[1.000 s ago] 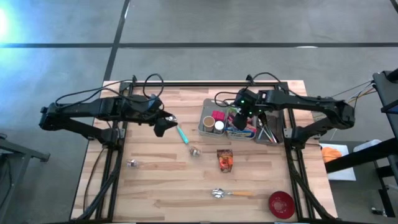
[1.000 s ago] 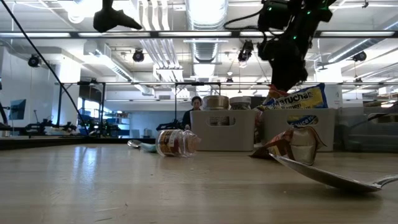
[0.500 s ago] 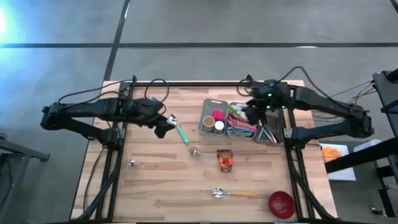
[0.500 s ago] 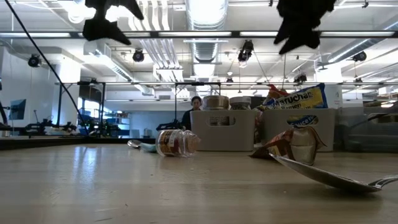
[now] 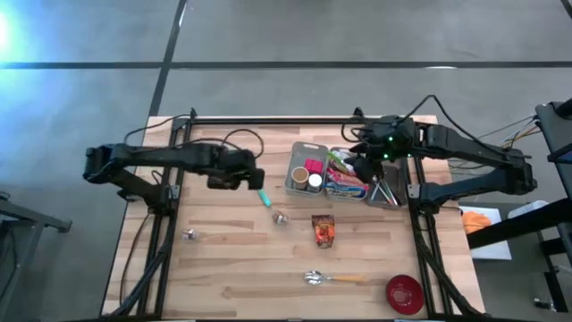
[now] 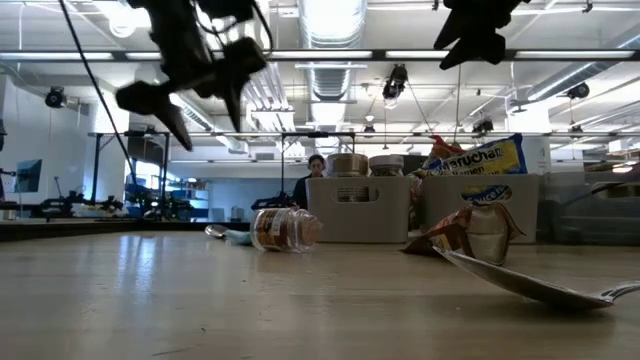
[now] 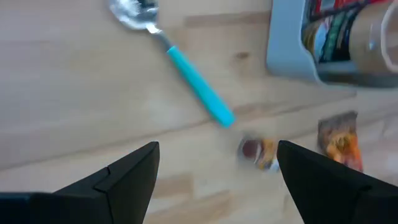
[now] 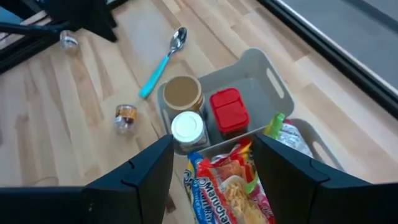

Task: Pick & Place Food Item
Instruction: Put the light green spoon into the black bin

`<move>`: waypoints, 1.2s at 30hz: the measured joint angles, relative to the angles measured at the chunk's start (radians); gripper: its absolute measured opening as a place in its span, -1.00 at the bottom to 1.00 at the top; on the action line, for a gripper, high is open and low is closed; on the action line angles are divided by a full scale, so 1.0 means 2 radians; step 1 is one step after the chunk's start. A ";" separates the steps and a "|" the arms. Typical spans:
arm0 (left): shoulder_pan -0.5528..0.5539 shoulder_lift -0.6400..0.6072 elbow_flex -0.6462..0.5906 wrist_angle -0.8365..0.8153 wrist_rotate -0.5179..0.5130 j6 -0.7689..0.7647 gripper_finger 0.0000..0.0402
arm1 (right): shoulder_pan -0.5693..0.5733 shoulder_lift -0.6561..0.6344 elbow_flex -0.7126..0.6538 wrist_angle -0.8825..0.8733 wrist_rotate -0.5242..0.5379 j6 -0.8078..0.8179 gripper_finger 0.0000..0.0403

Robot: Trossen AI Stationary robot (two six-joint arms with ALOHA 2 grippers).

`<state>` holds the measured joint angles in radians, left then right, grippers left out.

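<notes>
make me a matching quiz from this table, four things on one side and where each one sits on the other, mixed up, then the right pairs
Things
1. teal-handled spoon
2. red bowl
3. red-lidded box
4. orange snack packet

Places
A. inside the grey bin
B. near the table's front right corner
C. on the bare wood just in front of the bins
D. on the wood next to the left claw, left of the bins

Right pairs: 1-D, 2-B, 3-A, 4-C
</notes>
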<state>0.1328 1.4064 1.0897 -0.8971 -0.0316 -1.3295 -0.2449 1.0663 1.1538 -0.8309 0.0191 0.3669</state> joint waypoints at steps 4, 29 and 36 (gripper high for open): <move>0.024 0.046 0.000 0.059 -0.011 0.025 0.59 | 0.007 0.005 0.000 0.001 0.003 0.015 0.07; 0.064 0.199 0.000 0.092 -0.014 -0.032 -0.03 | 0.029 0.004 0.012 0.014 0.004 0.068 0.07; 0.066 0.221 -0.007 0.097 -0.016 -0.032 -0.03 | 0.041 0.004 0.012 0.014 0.004 0.068 0.07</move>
<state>0.2646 1.8492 1.0761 -0.7025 -0.0628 -1.3926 -0.1638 1.0748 1.1778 -0.8032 0.0270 0.5025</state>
